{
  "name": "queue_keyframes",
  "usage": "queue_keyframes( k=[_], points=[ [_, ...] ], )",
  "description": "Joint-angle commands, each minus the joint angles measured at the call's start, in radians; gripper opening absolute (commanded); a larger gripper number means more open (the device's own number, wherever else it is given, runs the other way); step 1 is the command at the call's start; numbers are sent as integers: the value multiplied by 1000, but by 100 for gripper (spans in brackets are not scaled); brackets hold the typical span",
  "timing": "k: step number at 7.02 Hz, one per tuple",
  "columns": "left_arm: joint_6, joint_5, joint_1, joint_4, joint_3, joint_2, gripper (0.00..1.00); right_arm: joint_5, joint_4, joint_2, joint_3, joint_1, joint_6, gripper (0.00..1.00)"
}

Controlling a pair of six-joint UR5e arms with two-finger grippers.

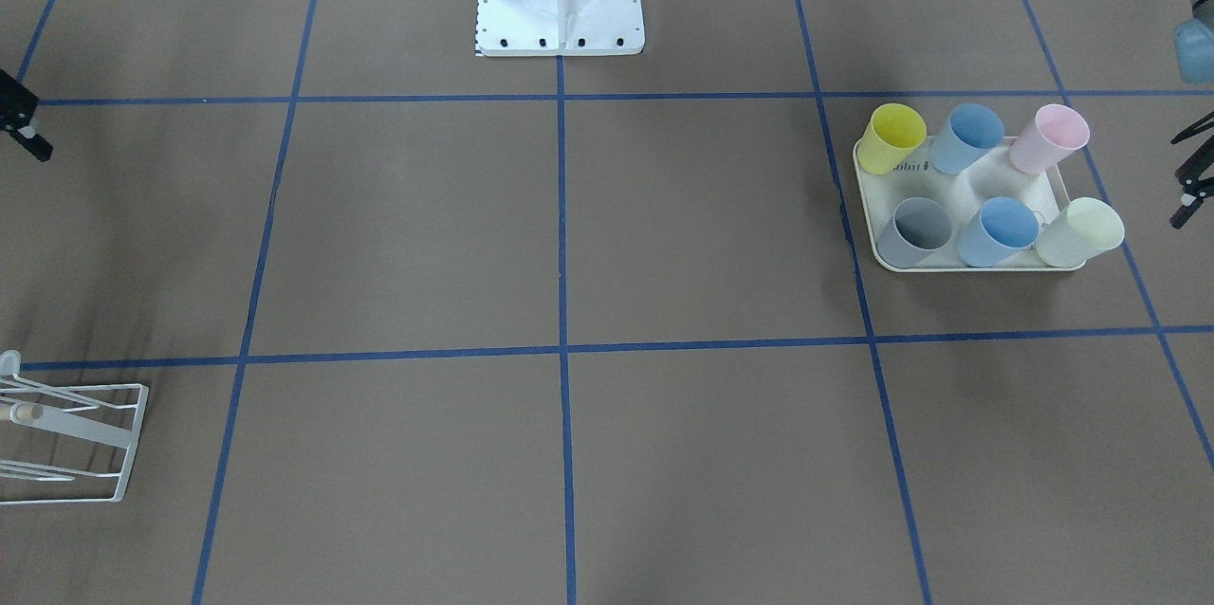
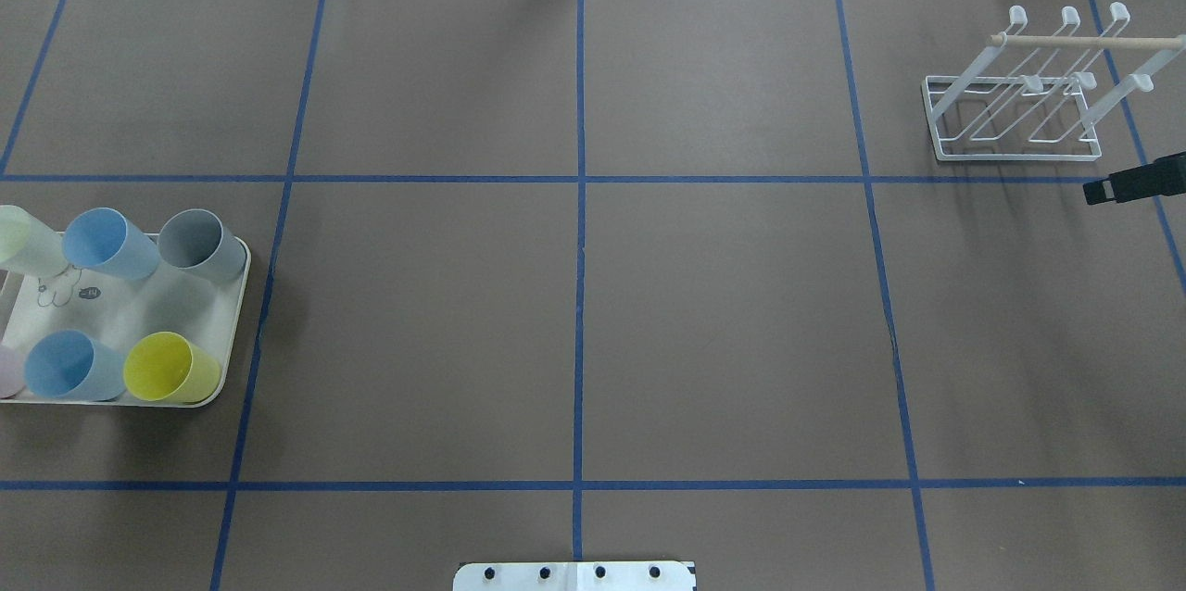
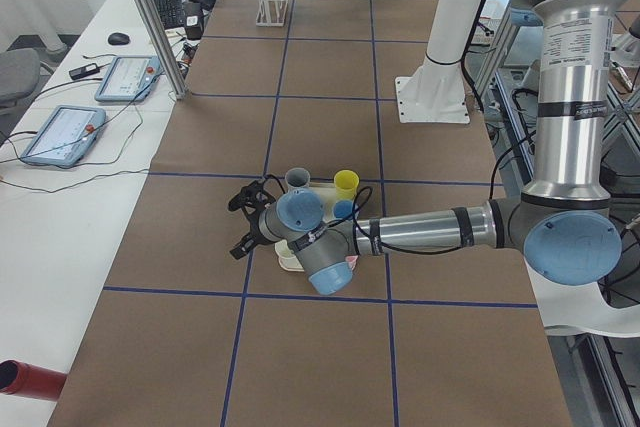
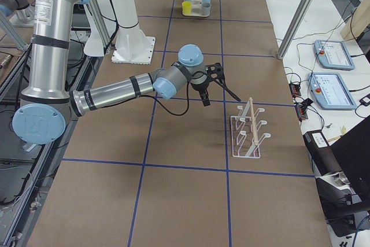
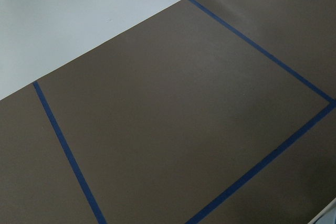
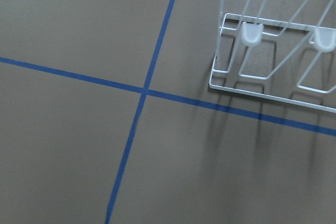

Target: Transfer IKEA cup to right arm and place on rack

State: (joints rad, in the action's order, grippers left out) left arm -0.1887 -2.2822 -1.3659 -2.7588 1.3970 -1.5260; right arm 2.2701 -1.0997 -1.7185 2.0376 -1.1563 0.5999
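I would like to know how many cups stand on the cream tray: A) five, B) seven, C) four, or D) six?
D: the front-facing view shows six cups on the tray, in two rows of three.

The left arm [image 3: 420, 232] stretches low and nearly level, its forearm pointing toward nine o'clock in the left side view. The left gripper [image 3: 238, 225] has its black fingers spread apart. In the right side view the right arm [image 4: 110, 99] reaches toward three o'clock, and the right gripper [image 4: 224, 102] has its fingers parted and angled downward.
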Motion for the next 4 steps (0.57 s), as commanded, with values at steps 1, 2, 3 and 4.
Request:
queue_keyframes(
  k=[1,2,3,4],
  points=[
    [-80,1,51,-40,-36,26,100,-78,3,-1,46,105,113,99],
    [-86,3,65,-54,-55,30,100,-80,3,-3,46,106,113,99],
    [-89,39,83,-56,-61,30,100,-80,3,-3,46,106,113,99],
    [-110,53,105,-62,-61,30,100,-80,3,-3,46,106,113,99]
  ],
)
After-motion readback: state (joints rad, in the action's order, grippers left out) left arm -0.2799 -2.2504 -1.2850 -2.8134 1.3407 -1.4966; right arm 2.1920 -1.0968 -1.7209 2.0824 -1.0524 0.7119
